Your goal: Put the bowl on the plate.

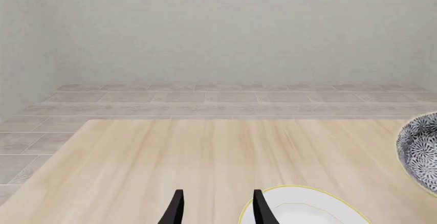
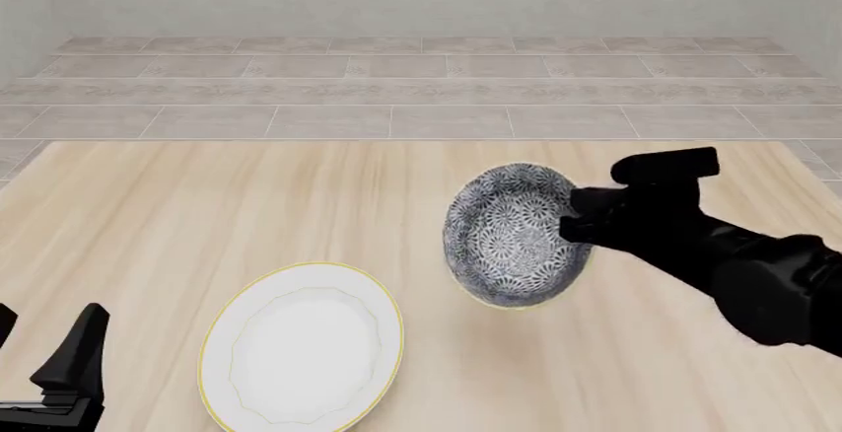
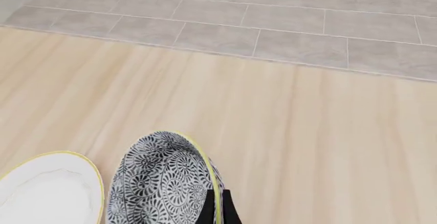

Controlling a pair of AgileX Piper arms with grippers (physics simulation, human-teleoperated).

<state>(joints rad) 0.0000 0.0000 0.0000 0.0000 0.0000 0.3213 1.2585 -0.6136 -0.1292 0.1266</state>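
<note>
The blue-grey floral bowl (image 2: 516, 235) hangs tilted above the table, its inside turned toward the camera in the front view. My right gripper (image 2: 575, 220) is shut on its right rim. In the right wrist view the fingers (image 3: 220, 209) pinch the yellowish rim of the bowl (image 3: 164, 183), and the plate (image 3: 51, 191) lies beside it. The white gold-rimmed plate (image 2: 303, 348) lies flat at the front left, below and left of the bowl. My left gripper (image 2: 46, 348) stands open and empty at the front left corner, left of the plate (image 1: 307, 208). The bowl (image 1: 420, 150) shows at the left wrist view's edge.
The light wooden table (image 2: 197, 215) carries only the plate. A grey tiled floor (image 2: 421, 97) and a pale wall lie beyond its far edge.
</note>
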